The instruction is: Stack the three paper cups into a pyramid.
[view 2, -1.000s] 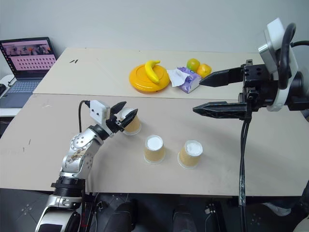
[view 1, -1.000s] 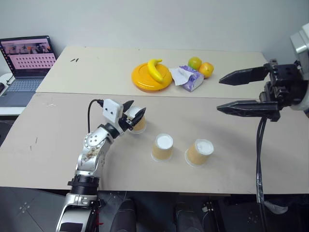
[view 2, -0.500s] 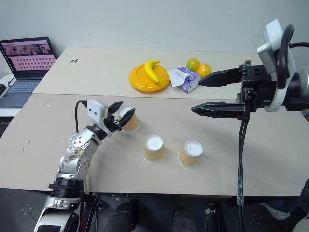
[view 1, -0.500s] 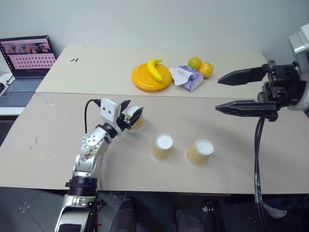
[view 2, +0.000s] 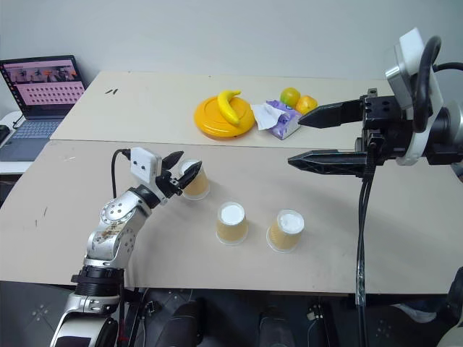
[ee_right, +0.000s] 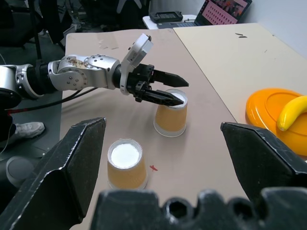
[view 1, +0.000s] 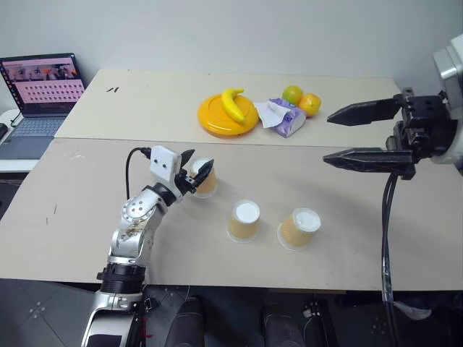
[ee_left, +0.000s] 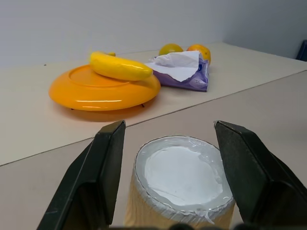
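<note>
in the head views, the left gripper (view 1: 195, 173) is sitting around the top of one paper cup (view 1: 206, 181) standing upside down on the table (view 1: 87, 210), fingers flanking it; two more cups (view 1: 244, 220) (view 1: 299, 227) are standing nearby. the right gripper (view 1: 354, 134) is hanging spread wide above the table. in the left wrist view, narrow gaps are showing between fingers (ee_left: 103, 167) and cup. in the right wrist view, the plate (ee_right: 273, 112) is carrying a banana (ee_right: 292, 112).
</note>
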Motion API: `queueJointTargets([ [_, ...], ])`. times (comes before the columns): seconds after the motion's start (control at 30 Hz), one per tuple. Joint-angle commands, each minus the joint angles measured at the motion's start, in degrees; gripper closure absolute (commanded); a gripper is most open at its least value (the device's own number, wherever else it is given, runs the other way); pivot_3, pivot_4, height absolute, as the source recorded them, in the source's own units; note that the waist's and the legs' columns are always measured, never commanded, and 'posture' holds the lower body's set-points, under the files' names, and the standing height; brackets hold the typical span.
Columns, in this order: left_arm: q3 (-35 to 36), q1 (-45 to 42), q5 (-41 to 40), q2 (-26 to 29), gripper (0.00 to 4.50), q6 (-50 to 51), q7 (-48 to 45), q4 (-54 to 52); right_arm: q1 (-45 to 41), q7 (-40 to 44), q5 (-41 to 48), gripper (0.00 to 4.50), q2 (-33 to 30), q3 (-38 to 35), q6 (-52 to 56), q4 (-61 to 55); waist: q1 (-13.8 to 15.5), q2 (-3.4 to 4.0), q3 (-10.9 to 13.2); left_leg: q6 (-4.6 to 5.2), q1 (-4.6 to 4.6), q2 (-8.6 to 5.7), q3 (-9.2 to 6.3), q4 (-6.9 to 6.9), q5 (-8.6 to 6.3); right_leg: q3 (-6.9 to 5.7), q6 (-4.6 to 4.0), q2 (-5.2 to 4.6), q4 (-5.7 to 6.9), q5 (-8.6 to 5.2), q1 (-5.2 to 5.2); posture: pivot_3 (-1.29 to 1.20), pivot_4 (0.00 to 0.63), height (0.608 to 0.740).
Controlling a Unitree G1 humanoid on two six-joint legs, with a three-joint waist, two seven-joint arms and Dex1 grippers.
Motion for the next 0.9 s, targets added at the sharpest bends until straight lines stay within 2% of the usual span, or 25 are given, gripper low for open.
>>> queueJointTargets([
  [0.03,-0.41,0.07,0.04,-0.41,1.37,0.44,-0.23,-0.79,-0.21,-0.23,0.17,0.00,-0.11,-1.16,-1.56,-0.71,0.05,0.00,0.00,0.00,0.00,0.00,0.00,0.00,0.00,0.00,0.00,0.00,0.00,0.00,0.00,0.00,0.150,0.732],
  [0.5,0.59,-2.15,-0.25,-1.22,1.37,-1.23,0.27,-1.36,0.50,-0.54,0.41,0.00,-0.41,-1.68,-1.72,-0.88,0.01,0.00,0.00,0.00,-0.01,0.00,0.00,0.00,0.00,0.00,0.00,0.00,0.00,0.00,-0.01,0.00,0.150,0.732],
  [0.67,1.13,-2.50,-0.67,-1.45,0.08,-1.54,0.34,-1.53,0.58,-0.67,0.35,0.00,-0.35,-1.56,-1.77,-0.90,0.01,0.00,0.00,0.00,-0.01,0.00,0.00,-0.01,0.00,0.00,0.00,0.00,-0.01,0.00,-0.01,0.00,0.150,0.732],
  [0.9,0.60,-1.67,-0.85,-1.31,0.08,0.86,0.39,-2.10,0.62,-1.03,0.56,0.00,-0.34,-1.62,-1.48,-1.15,0.01,0.00,0.00,0.00,-0.01,0.00,0.00,-0.01,0.00,0.00,0.00,0.00,-0.01,0.00,-0.01,0.00,0.150,0.732],
])
